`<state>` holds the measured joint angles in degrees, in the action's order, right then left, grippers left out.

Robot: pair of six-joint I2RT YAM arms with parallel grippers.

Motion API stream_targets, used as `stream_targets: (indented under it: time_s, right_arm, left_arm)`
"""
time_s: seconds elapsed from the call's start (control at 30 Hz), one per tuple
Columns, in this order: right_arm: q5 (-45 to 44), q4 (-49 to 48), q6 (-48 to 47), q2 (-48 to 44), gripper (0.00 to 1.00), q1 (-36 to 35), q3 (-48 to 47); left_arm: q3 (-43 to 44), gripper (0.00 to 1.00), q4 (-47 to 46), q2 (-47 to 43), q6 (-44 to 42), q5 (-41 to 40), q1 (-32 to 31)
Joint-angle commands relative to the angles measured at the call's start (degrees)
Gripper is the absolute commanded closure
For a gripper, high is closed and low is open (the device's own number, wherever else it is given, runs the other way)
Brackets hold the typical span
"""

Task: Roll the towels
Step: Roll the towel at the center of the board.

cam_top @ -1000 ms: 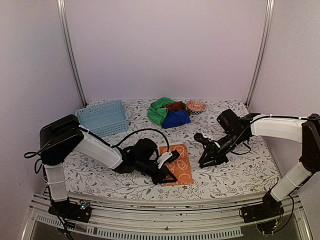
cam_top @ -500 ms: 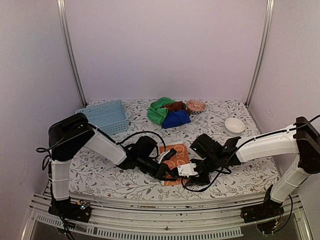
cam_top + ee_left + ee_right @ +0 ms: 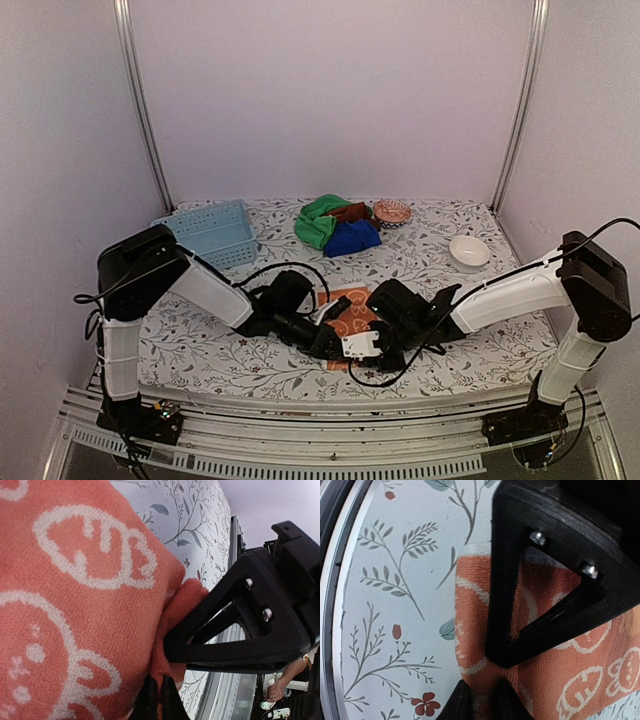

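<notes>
Orange towel (image 3: 356,310) lying near 6 o'clock on the table (image 3: 470,345). The green towel (image 3: 318,222), blue towel (image 3: 352,238) and rust-brown towel (image 3: 350,211) are heaped toward 12 o'clock. We see the left gripper (image 3: 159,700) pinched tight on a fold at the orange towel's 6 o'clock edge. The right gripper (image 3: 484,700) is narrowed onto bunched cloth just beside it, and each arm's finger fills the other's wrist view. We judge three hazards. The grippers sit so close that their fingers may knock together. Both holds take little cloth, so the hem may slip free. With both pinches crowded at one spot, the roll may start skewed.
</notes>
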<state>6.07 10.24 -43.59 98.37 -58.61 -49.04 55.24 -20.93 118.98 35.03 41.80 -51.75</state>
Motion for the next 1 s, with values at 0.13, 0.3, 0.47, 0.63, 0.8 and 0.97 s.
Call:
stream_targets:
  time_s: [0.13, 0.3, 0.47, 0.63, 0.8, 0.97]
  right_arm:
    - [5.3, 11.4, -0.2, 5.1, 0.97, -0.2, -2.5]
    - [21.3, 26.1, 3.7, 6.4, 0.97, 1.7, -9.5]
    - [36.7, 40.8, 4.0, 13.4, 0.97, 7.9, -19.4]
    - [46.6, 52.7, 0.6, 26.0, 0.97, 13.8, -30.4]
    - [51.5, 59.0, -1.8, 35.4, 0.97, 17.0, -37.8]
    - [50.4, 58.2, -0.1, 39.0, 0.97, 17.0, -39.3]
  left_arm:
    - [-1.7, 0.74, 9.3, -4.9, -6.7, -7.2, 2.7]
    - [-13.1, 0.63, 7.0, -20.8, -12.5, -20.4, 1.4]
    - [-25.8, 0.62, -0.6, -34.1, -17.8, -37.3, -7.0]
    - [-30.3, 0.62, -5.6, -39.3, -26.1, -42.4, -14.7]
    - [-24.4, 0.61, -2.5, -34.9, -35.9, -43.8, -21.0]
    - [-15.8, 0.56, -0.4, -24.9, -40.7, -44.3, -21.8]
